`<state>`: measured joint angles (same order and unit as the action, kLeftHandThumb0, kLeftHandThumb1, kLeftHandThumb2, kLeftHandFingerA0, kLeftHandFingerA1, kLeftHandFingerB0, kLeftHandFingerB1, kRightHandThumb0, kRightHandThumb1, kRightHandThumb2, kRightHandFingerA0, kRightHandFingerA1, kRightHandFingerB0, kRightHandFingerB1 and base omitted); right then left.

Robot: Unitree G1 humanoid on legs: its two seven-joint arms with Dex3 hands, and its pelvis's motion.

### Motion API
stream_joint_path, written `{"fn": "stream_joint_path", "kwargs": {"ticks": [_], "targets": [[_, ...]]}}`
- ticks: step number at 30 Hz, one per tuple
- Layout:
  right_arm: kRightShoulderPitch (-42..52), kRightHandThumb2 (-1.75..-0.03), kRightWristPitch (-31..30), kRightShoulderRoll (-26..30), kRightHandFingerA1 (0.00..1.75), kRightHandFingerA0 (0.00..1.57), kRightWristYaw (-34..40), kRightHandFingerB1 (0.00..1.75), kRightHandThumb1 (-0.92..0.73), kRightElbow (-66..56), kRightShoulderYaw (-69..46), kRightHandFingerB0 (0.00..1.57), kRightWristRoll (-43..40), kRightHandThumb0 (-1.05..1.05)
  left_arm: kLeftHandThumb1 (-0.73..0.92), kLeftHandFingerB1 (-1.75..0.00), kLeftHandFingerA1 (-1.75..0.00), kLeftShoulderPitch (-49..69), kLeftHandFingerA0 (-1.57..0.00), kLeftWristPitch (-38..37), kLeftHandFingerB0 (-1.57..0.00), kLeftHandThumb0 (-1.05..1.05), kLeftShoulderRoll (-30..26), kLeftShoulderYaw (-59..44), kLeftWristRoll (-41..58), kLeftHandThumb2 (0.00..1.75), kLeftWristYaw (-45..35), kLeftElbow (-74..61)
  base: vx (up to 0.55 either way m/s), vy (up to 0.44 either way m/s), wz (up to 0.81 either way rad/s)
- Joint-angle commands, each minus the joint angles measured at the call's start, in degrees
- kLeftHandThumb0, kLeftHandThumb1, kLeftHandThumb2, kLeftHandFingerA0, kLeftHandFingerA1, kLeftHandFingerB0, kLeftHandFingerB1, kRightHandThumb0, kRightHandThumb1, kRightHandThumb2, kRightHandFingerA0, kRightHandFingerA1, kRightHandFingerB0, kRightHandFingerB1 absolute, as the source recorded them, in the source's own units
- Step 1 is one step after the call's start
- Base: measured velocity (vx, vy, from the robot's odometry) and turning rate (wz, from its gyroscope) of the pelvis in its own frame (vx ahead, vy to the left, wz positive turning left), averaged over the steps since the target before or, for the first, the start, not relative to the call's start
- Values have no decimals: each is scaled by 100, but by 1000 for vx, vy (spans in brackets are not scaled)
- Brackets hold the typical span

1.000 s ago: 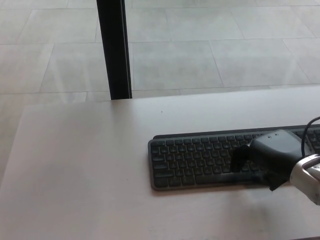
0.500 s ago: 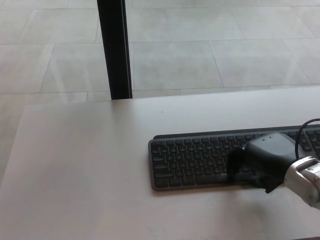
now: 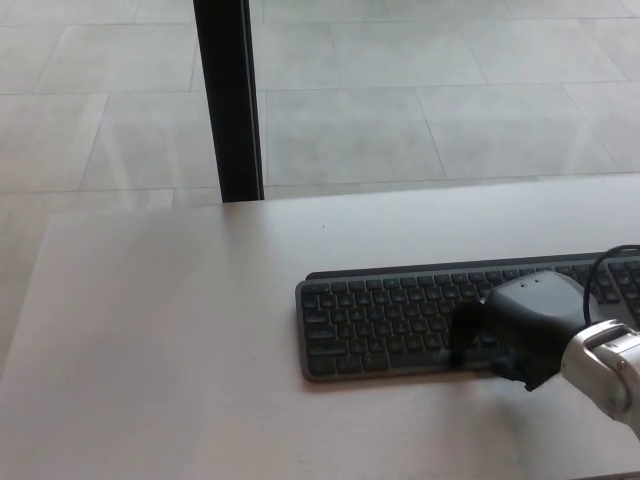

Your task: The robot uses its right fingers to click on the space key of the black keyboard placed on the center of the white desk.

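Now we look down on a white desk (image 3: 170,340) with a black keyboard (image 3: 390,320) lying flat on it, toward the right side of the view and running off the right edge. Our right hand (image 3: 515,328) comes in from the lower right and sits over the keyboard's right-middle part, its dark fingers (image 3: 467,328) pointing left and reaching down to the bottom row of keys, about where the space key lies. The hand's bulk hides the contact, so we cannot tell whether a fingertip actually touches a key, and we cannot tell whether the hand is spread or clenched; it grasps nothing that we can see. A silver wrist (image 3: 605,370) and a thin black cable (image 3: 600,270) show behind it.

Compared with a second ago, our right hand has slid a little to the left along the keyboard and sits lower over the front row of keys. The keyboard itself has not moved on the desk.

Beyond the far edge of the desk we see a pale tiled floor (image 3: 420,90) and a black vertical post (image 3: 228,95) rising at the upper left. Our left hand does not show.
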<state>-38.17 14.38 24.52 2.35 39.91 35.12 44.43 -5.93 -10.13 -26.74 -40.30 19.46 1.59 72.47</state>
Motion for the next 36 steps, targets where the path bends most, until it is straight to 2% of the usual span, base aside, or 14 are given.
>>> {"fn": "stream_joint_path", "kwargs": {"ticks": [1,5,6,7,12,15,18,23,25,26,28,31,34,36], "targets": [[342,-64,-215,-50,137,81,-163,57,-61,222,153,72,191,-22,52,-54,-76,12,-82,-140,-75,-48,-122,71,21,56,7,44,0,0,0],[412,-65,-127,-57,115,81,-108,58,-63,418,205,71,181,-24,51,-55,-75,-13,-79,-162,-74,-48,-114,50,83,56,-57,6,0,0,0],[430,-66,-106,-56,133,80,-66,58,-63,424,201,71,172,-24,51,-54,-72,-23,-78,-156,-74,-49,-117,61,71,56,-39,8,0,0,0],[453,-67,-92,-52,137,81,-40,58,-62,417,190,70,153,-23,51,-56,-74,-37,-79,-153,-75,-46,-112,47,87,55,-36,4,0,0,0],[476,-66,6,-54,127,80,89,59,-62,528,219,71,167,-23,52,-54,-71,-23,-75,-179,-73,-49,-114,75,48,56,-52,50,0,0,0],[484,-66,5,-79,134,80,87,59,-61,565,212,71,139,-22,51,-56,-75,-45,-77,-128,-73,-47,-96,-57,189,55,-99,47,0,0,0],[432,-65,-56,-33,127,79,-116,57,-63,410,181,71,104,-23,51,-56,-72,-47,-75,-164,-74,-48,-84,5,114,55,-13,27,0,0,0],[231,-62,-222,-6,152,76,-479,55,-61,125,-212,72,-262,-24,51,-55,-71,-3,-76,-179,-73,-48,-82,30,85,55,-10,42,0,0,0],[72,-63,-19,51,151,75,-502,57,-59,70,-420,73,-451,-20,51,-56,-70,-11,-77,-176,-75,-46,-61,-50,185,55,-43,21,0,0,0],[34,-63,76,54,138,81,-500,57,-58,57,-542,72,-572,-14,51,-55,-70,5,-78,-161,-76,-47,-70,-32,160,56,-24,28,0,0,0],[-19,-63,229,55,138,81,-513,57,-58,31,-758,72,-743,-14,51,-55,-70,20,-78,-138,-76,-47,-85,-1,122,56,6,36,0,0,0],[-379,-61,-86,124,166,83,-1160,52,-61,-473,-1392,73,-1331,-16,51,-55,-70,87,-80,-134,-74,-45,-63,-37,166,55,-19,28,0,0,0],[-643,-65,3,58,166,81,-1461,57,-55,-506,-2052,75,-2094,-6,51,-55,-69,113,-81,-132,-75,-49,-62,-17,134,56,15,56,0,0,0],[-797,-64,-68,143,170,79,-1519,53,-57,-591,-2343,77,-2270,-11,52,-54,-71,135,-81,-156,-75,-48,-65,44,70,56,29,49,0,0,0]]}}
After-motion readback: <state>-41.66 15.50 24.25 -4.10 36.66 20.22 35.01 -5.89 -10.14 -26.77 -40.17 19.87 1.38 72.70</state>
